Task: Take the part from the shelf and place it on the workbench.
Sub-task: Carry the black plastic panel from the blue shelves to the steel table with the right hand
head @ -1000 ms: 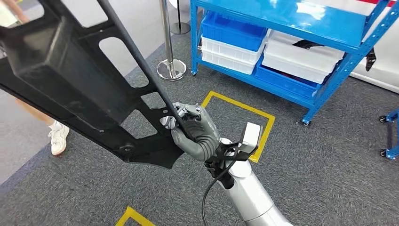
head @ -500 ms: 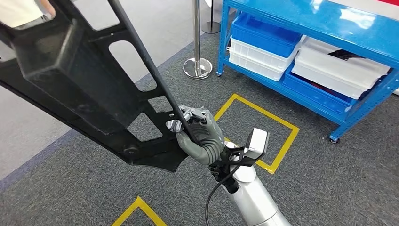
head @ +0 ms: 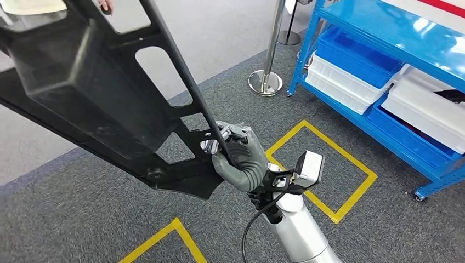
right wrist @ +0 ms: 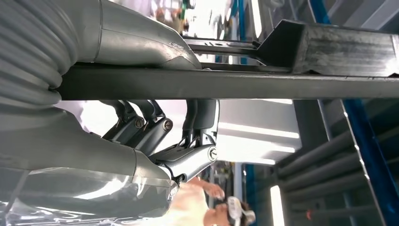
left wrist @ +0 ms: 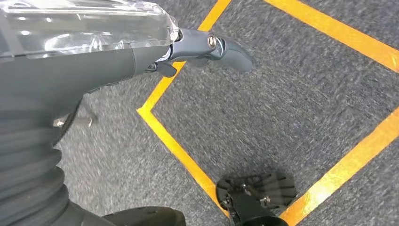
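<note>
One part (head: 82, 93) — right hand (head: 238, 159) grips.

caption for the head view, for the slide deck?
Right robot hand grips a rail of the large black frame part, carried above grey carpet with yellow tape squares, beside the blue shelf.

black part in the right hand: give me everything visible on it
The black part is a large, flat frame, matte like moulded plastic or coated metal, with several cut-out windows, a raised box-shaped section and thin bars along its edges. It is carried off the floor, tilted, reaching the head view's upper left edge, over grey carpet. The right hand grips one thin bar; the right wrist view shows the fingers wrapped under that bar. Nothing else visibly touches it.
</note>
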### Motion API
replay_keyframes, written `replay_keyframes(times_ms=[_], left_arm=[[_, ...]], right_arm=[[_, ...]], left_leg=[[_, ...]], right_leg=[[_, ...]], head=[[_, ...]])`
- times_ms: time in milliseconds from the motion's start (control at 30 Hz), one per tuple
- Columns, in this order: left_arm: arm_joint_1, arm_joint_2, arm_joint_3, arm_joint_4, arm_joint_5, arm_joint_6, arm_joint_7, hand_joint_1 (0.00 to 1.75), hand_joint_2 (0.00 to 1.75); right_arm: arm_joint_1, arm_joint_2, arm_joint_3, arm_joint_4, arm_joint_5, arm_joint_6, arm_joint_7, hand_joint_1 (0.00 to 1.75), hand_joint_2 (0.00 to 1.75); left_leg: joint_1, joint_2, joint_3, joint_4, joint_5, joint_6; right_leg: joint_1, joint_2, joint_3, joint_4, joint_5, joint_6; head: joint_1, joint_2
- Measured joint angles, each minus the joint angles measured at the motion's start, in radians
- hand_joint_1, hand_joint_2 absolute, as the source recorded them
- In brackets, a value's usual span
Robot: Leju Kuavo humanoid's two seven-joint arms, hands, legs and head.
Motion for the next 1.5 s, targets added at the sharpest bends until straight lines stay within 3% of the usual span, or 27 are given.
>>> replay_keyframes(times_ms=[33, 67, 100, 133, 200, 267, 333, 367, 433, 500, 567, 600, 667, 733, 767, 867, 933, 1000, 1033, 1067, 1100, 1167, 1233, 1300, 1367, 1433, 1500], left_arm=[[0.002, 0.001, 0.000, 0.000, 0.001, -0.001, 0.000, 0.00, 1.75], [0.005, 0.002, 0.000, 0.000, 0.001, -0.002, 0.002, 0.00, 1.75], [0.008, 0.003, 0.000, 0.000, 0.000, -0.004, 0.007, 0.00, 1.75], [0.013, 0.004, 0.000, 0.000, 0.000, -0.007, 0.015, 0.00, 1.75], [0.024, 0.004, 0.001, 0.001, 0.001, -0.016, 0.042, 0.00, 1.75], [0.035, 0.007, 0.003, 0.001, -0.003, -0.026, 0.083, 0.00, 1.75], [0.046, 0.012, 0.003, 0.001, -0.013, -0.035, 0.126, 0.00, 1.75], [0.052, 0.016, 0.003, 0.001, -0.020, -0.041, 0.145, 0.00, 1.75], [0.058, 0.024, 0.003, 0.000, -0.033, -0.051, 0.171, 0.00, 1.75], [0.058, 0.031, 0.003, 0.000, -0.041, -0.057, 0.182, 0.00, 1.75], [0.059, 0.038, 0.002, 0.000, -0.043, -0.058, 0.178, 0.00, 1.75], [0.061, 0.042, 0.002, 0.000, -0.043, -0.057, 0.173, 0.00, 1.75], [0.062, 0.049, 0.002, 0.000, -0.043, -0.055, 0.163, 0.00, 1.75], [0.060, 0.052, 0.002, 0.000, -0.043, -0.055, 0.159, 0.00, 1.75], [0.059, 0.053, 0.002, 0.000, -0.043, -0.054, 0.157, 0.00, 1.75], [0.061, 0.058, 0.002, -0.001, -0.045, -0.047, 0.134, 0.00, 1.75], [0.058, 0.060, -0.002, -0.002, -0.052, -0.036, 0.085, 0.00, 1.75], [0.042, 0.061, -0.006, -0.003, -0.056, -0.029, 0.024, 0.00, 1.75], [0.031, 0.060, -0.007, -0.003, -0.056, -0.028, -0.005, 0.00, 1.75], [0.021, 0.060, -0.008, -0.003, -0.055, -0.029, -0.027, 0.00, 1.75], [0.014, 0.059, -0.010, -0.003, -0.054, -0.031, -0.041, 0.00, 1.75], [0.007, 0.057, -0.014, -0.003, -0.055, -0.036, -0.036, 0.00, 1.75], [0.012, 0.053, -0.016, -0.003, -0.054, -0.040, 0.006, 0.00, 1.75], [0.028, 0.051, -0.016, -0.003, -0.061, -0.052, 0.075, 0.00, 1.75], [0.050, 0.051, -0.019, -0.003, -0.081, -0.075, 0.157, 0.00, 1.75], [0.067, 0.053, -0.025, -0.003, -0.098, -0.100, 0.221, 0.00, 1.75], [0.071, 0.053, -0.030, -0.003, -0.109, -0.115, 0.253, 0.00, 1.75]], right_arm=[[0.007, -0.003, -0.002, 0.000, -0.001, -0.001, 0.000, 1.75, 1.75], [0.014, -0.006, -0.003, -0.001, -0.001, -0.003, -0.001, 1.75, 1.75], [0.019, -0.008, -0.004, -0.002, 0.000, -0.005, -0.003, 1.75, 1.75], [0.023, -0.009, -0.006, -0.004, 0.001, -0.010, -0.006, 1.75, 1.75], [0.031, -0.012, -0.016, -0.013, 0.007, -0.020, -0.017, 1.75, 1.75], [0.045, -0.016, -0.029, -0.026, 0.018, -0.032, -0.029, 1.75, 1.75], [0.061, -0.020, -0.040, -0.039, 0.029, -0.041, -0.037, 1.75, 1.75], [0.069, -0.021, -0.045, -0.045, 0.032, -0.045, -0.040, 1.75, 1.75], [0.082, -0.021, -0.055, -0.054, 0.032, -0.050, -0.048, 1.75, 1.75], [0.094, -0.022, -0.067, -0.058, 0.032, -0.050, -0.052, 1.75, 1.75], [0.103, -0.022, -0.074, -0.059, 0.037, -0.047, -0.052, 1.75, 1.75], [0.106, -0.022, -0.076, -0.059, 0.041, -0.045, -0.052, 1.75, 1.75], [0.107, -0.022, -0.078, -0.062, 0.046, -0.042, -0.052, 1.75, 1.75], [0.106, -0.021, -0.082, -0.068, 0.047, -0.041, -0.052, 1.75, 1.75], [0.106, -0.021, -0.083, -0.071, 0.047, -0.041, -0.052, 1.75, 1.75], [0.105, -0.020, -0.084, -0.076, 0.047, -0.037, -0.053, 1.75, 1.75], [0.105, -0.019, -0.086, -0.079, 0.047, -0.033, -0.057, 1.75, 1.75], [0.107, -0.018, -0.092, -0.079, 0.046, -0.026, -0.065, 1.75, 1.75], [0.108, -0.018, -0.095, -0.076, 0.045, -0.021, -0.068, 1.75, 1.75], [0.109, -0.018, -0.098, -0.072, 0.043, -0.016, -0.071, 1.75, 1.75], [0.109, -0.018, -0.099, -0.067, 0.041, -0.011, -0.075, 1.75, 1.75], [0.108, -0.018, -0.100, -0.057, 0.037, -0.002, -0.082, 1.75, 1.75], [0.106, -0.017, -0.104, -0.048, 0.035, 0.003, -0.087, 1.75, 1.75], [0.103, -0.017, -0.111, -0.040, 0.037, 0.002, -0.089, 1.75, 1.75], [0.102, -0.017, -0.117, -0.036, 0.043, -0.003, -0.089, 1.75, 1.75], [0.102, -0.017, -0.125, -0.035, 0.047, -0.011, -0.089, 1.75, 1.75], [0.105, -0.018, -0.137, -0.036, 0.049, -0.018, -0.089, 1.75, 1.75]], left_leg=[[-0.001, -0.015, 0.000, 0.001, 0.000, 0.001], [-0.002, -0.029, 0.000, 0.002, 0.000, 0.001], [-0.002, -0.044, 0.000, 0.003, -0.001, 0.001], [-0.003, -0.058, 0.000, 0.005, -0.001, 0.000], [-0.002, -0.083, -0.002, 0.009, -0.002, -0.004], [0.004, -0.102, -0.009, 0.010, -0.002, -0.014], [0.008, -0.120, -0.013, 0.006, 0.000, -0.027], [0.006, -0.112, -0.015, 0.010, -0.003, -0.031], [0.002, -0.064, -0.038, 0.065, -0.034, -0.038], [0.006, -0.014, -0.100, 0.190, -0.092, -0.047], [0.014, 0.001, -0.150, 0.281, -0.116, -0.057], [0.018, 0.006, -0.147, 0.273, -0.102, -0.061], [0.023, 0.032, -0.081, 0.147, -0.037, -0.068], [0.019, 0.063, -0.020, 0.034, 0.001, -0.061], [0.016, 0.069, -0.009, 0.011, 0.003, -0.054], [0.009, 0.040, -0.011, 0.008, 0.002, -0.029], [0.011, 0.021, -0.008, 0.002, 0.007, -0.014], [0.009, -0.001, -0.009, 0.001, 0.009, -0.005], [0.007, -0.016, -0.011, 0.001, 0.010, -0.003], [0.004, -0.031, -0.011, 0.001, 0.011, -0.002], [0.002, -0.047, -0.011, 0.002, 0.011, -0.001], [-0.002, -0.076, -0.009, 0.003, 0.011, -0.001], [-0.004, -0.099, -0.010, 0.006, 0.010, -0.005], [-0.001, -0.116, -0.015, 0.007, 0.011, -0.015], [0.002, -0.126, -0.017, 0.006, 0.011, -0.025], [-0.002, -0.087, -0.035, 0.044, -0.014, -0.033], [-0.002, -0.026, -0.091, 0.158, -0.073, -0.041]], right_leg=[[0.000, 0.007, -0.032, 0.055, -0.013, 0.000], [0.000, 0.009, -0.049, 0.078, -0.008, -0.001], [0.000, 0.011, -0.047, 0.058, 0.019, -0.003], [0.001, 0.019, -0.025, -0.003, 0.062, -0.008], [0.001, 0.064, 0.032, -0.143, 0.131, -0.021], [0.003, 0.092, 0.057, -0.206, 0.150, -0.029], [0.003, 0.074, 0.063, -0.218, 0.152, -0.031], [0.001, 0.063, 0.070, -0.227, 0.154, -0.034], [-0.006, 0.034, 0.087, -0.247, 0.158, -0.040], [-0.004, 0.003, 0.094, -0.251, 0.156, -0.043], [-0.003, -0.026, 0.095, -0.249, 0.151, -0.041], [-0.003, -0.040, 0.096, -0.247, 0.148, -0.039], [-0.004, -0.063, 0.101, -0.241, 0.139, -0.031], [0.000, -0.082, 0.105, -0.233, 0.128, -0.019], [0.002, -0.090, 0.107, -0.231, 0.124, -0.012], [-0.002, -0.104, 0.113, -0.228, 0.115, 0.007], [-0.009, -0.065, 0.093, -0.177, 0.079, 0.014], [-0.010, -0.011, 0.030, -0.048, 0.013, 0.014], [-0.009, 0.001, -0.007, 0.021, -0.012, 0.012], [-0.008, 0.007, -0.033, 0.065, -0.019, 0.010], [-0.007, 0.010, -0.041, 0.068, -0.004, 0.006], [-0.004, 0.028, -0.001, -0.038, 0.073, -0.007], [-0.002, 0.073, 0.054, -0.167, 0.131, -0.019], [0.001, 0.091, 0.072, -0.212, 0.141, -0.024], [0.001, 0.068, 0.078, -0.223, 0.145, -0.028], [-0.004, 0.040, 0.091, -0.240, 0.150, -0.035], [-0.004, 0.008, 0.098, -0.248, 0.150, -0.041]], head=[[0.000, 0.000], [0.000, 0.000], [0.000, 0.000], [0.000, 0.000], [0.000, 0.000], [0.000, 0.000], [0.000, 0.000], [0.000, 0.000], [0.000, 0.000], [0.000, 0.000], [0.000, 0.000], [0.000, 0.000], [0.000, 0.000], [0.000, 0.000], [0.000, 0.000], [0.000, 0.000], [0.000, 0.000], [0.000, 0.000], [0.000, 0.000], [0.000, 0.000], [0.000, 0.000], [0.000, 0.000], [0.000, 0.000], [0.000, 0.000], [0.000, 0.000], [0.000, 0.000], [0.000, 0.000]])
